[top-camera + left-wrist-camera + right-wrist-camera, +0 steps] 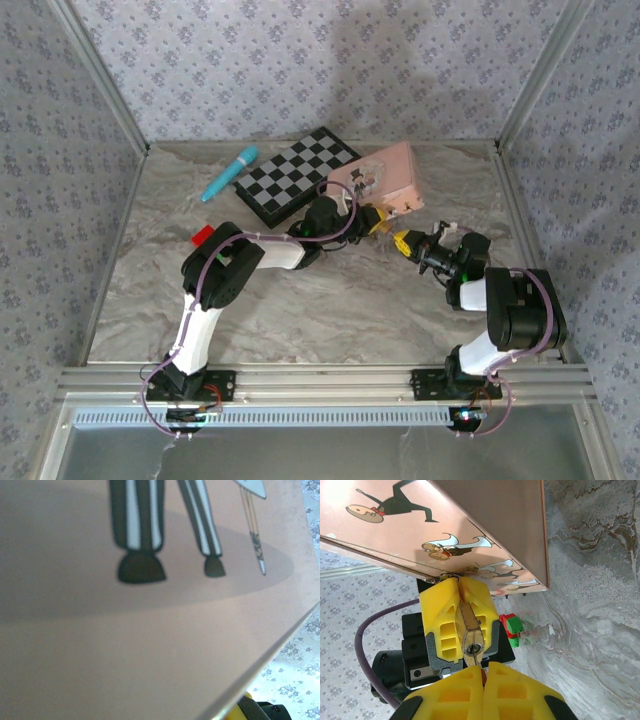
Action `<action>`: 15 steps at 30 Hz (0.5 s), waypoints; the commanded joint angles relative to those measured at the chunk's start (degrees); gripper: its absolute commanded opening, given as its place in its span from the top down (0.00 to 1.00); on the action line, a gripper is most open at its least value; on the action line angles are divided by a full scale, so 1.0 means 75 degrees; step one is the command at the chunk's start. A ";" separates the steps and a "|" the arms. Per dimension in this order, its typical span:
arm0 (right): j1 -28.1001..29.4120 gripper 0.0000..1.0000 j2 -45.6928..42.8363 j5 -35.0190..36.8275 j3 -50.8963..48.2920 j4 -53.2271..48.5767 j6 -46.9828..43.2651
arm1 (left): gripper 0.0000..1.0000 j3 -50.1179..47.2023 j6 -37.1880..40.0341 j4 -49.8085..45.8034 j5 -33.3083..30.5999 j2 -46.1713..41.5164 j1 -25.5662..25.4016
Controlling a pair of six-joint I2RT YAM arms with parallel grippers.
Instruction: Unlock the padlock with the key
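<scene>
**Padlock gripped, unlocking still to do**

One padlock (471, 635) is counted, clamped between the closed fingers of the left gripper (460, 597) at the edge of the one pink tin (510, 525). The right gripper (482, 672) is shut just beneath the keyhole (472, 649). The key is held between its fingertips. Insertion and turning are judged outstanding.

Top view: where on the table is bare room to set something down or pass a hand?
Bare: the wide near strip of table between the two arm bases; the far left corner, left of the pen; the right edge beside the tin. Crowded: far middle, where chessboard, tin, left arm and right arm meet.
</scene>
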 commanded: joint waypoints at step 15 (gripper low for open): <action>0.1165 1.00 -0.0639 0.2858 -0.0019 -0.0046 -0.0506 | 1.00 0.0203 0.0117 -0.0442 0.1118 -0.0247 -0.0810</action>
